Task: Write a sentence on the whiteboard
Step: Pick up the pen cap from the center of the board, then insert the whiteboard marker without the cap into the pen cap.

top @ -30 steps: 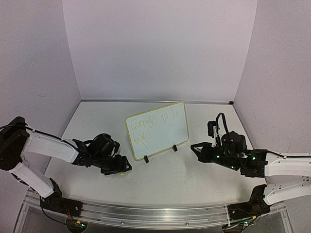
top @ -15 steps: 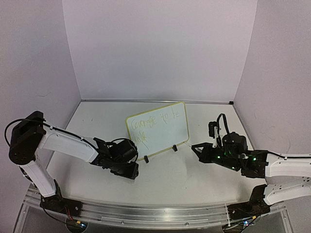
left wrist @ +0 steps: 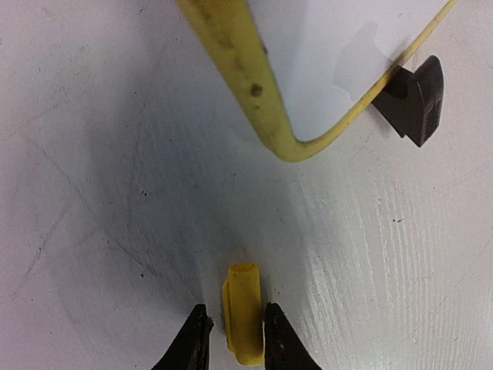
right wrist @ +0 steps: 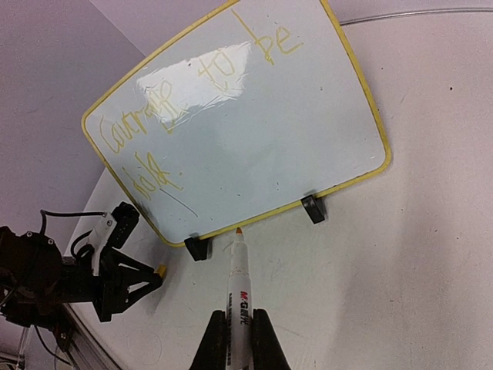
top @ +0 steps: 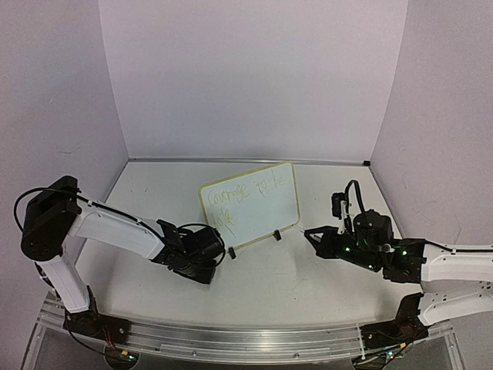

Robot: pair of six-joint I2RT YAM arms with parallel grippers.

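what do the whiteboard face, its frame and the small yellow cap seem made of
Whiteboard face: smooth glossy coated sheet, going by the bright glare patch. Frame: pale yellow, matte, rounded, with dark specks; likely plastic or rubber. Cap: yellow, smooth with a slight sheen, probably moulded plastic.

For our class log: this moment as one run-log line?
left gripper: flanks small yellow cap | right gripper: grips white marker | yellow-framed whiteboard: yellow-green handwriting

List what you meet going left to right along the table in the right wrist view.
yellow cap → first black clip foot → marker → second black clip foot. The whiteboard spans most of the width, so it is left out.
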